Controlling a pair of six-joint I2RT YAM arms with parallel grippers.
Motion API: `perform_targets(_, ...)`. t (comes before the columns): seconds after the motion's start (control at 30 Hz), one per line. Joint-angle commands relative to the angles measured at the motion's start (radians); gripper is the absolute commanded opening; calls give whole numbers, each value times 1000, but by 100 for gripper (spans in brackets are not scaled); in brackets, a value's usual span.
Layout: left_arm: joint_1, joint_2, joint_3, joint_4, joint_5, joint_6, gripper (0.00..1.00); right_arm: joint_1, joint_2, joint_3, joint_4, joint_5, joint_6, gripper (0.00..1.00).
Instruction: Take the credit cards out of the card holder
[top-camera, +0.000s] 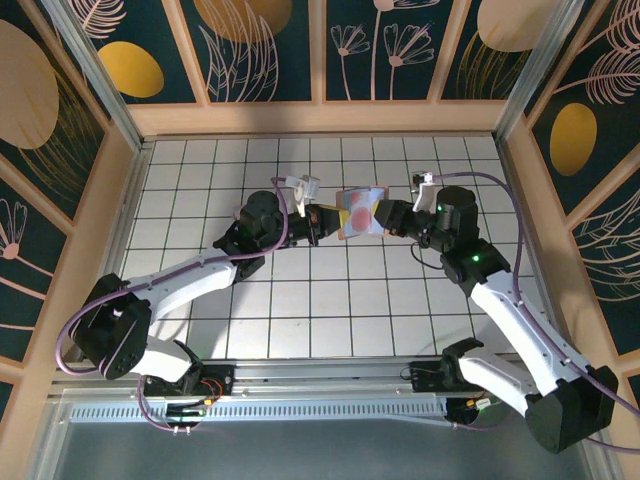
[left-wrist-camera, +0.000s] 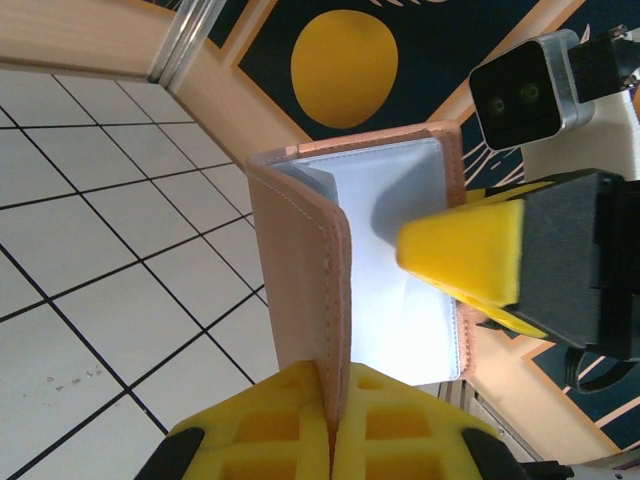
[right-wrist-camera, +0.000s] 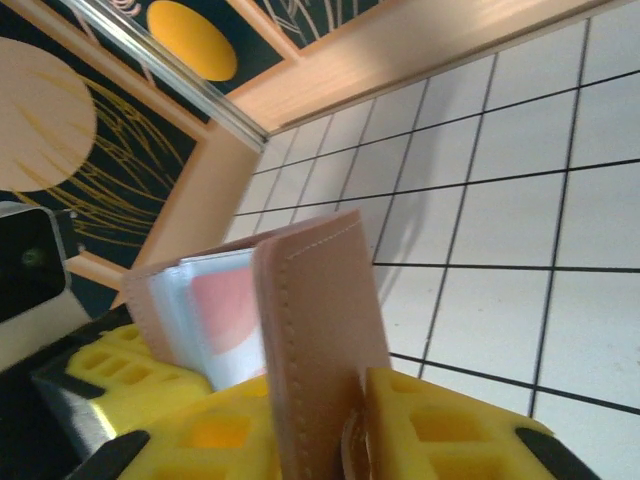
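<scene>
Tan-bordered and opened like a book, the card holder (top-camera: 360, 214) hangs in the air above the middle of the white tiled table (top-camera: 300, 300), stretched between the two arms. On its left side, the left gripper (left-wrist-camera: 335, 400) has its yellow fingers pinched tight on the edge of one stitched tan flap, which rises upright from between them in the left wrist view. On the other side, the right gripper (right-wrist-camera: 352, 425) has its jaws narrowed onto the second flap. In the right wrist view that panel stands between its two yellow fingers, and in the left wrist view one of those fingers (left-wrist-camera: 460, 250) lies against the clear inner sleeve. The credit cards (right-wrist-camera: 228, 305) sit inside the holder, one showing as a pinkish-red patch behind the clear plastic pocket between the two flaps.
</scene>
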Motion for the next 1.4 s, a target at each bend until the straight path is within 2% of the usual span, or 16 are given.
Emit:
perform_targets(0.0, -4, -33, 0, 88, 38, -10, 0, 10, 7, 37, -38, 45, -22, 17)
perform_targets(0.13, -4, -35, 1, 84, 39, -7, 0, 9, 8, 37, -44, 58, -25, 1)
perform_targets(0.23, -4, -33, 3, 78, 35, -9, 2, 9, 9, 38, -39, 50, -27, 0)
perform_targets(0.43, -4, 1, 21, 67, 57, -19, 47, 10, 4, 39, -10, 12, -20, 0)
perform_targets(0.53, -4, 18, 30, 60, 66, -19, 58, 12, 4, 39, 1, 2, -16, 0)
perform_targets(0.6, -4, 28, 31, 56, 63, -19, 59, 15, 4, 38, 9, -7, -11, 0)
perform_targets(0.67, -4, 33, 31, 43, 44, -18, 58, 15, 3, 37, 15, -21, -6, 0)
perform_targets(0.87, -4, 50, 33, -48, -46, 7, 44, 18, -5, 28, 3, -37, -4, 0)
perform_targets(0.93, -4, 58, 28, -62, -62, 11, 36, 17, -8, 22, -6, -40, -4, 0)
perform_targets(1.1, -4, 69, -5, -79, -92, -6, 7, 16, -8, -5, -56, 7, -7, 1)
perform_targets(1.17, -4, 69, -25, -87, -109, -14, 0, 17, -1, -11, -102, 64, -10, 13)
perform_targets(1.23, -4, 67, -57, -94, -134, -24, 0, 15, 9, -10, -168, 145, -12, 26)
perform_targets(1.37, -6, 77, -123, -104, -143, -52, 0, 14, 12, -6, -273, 297, 6, 39)
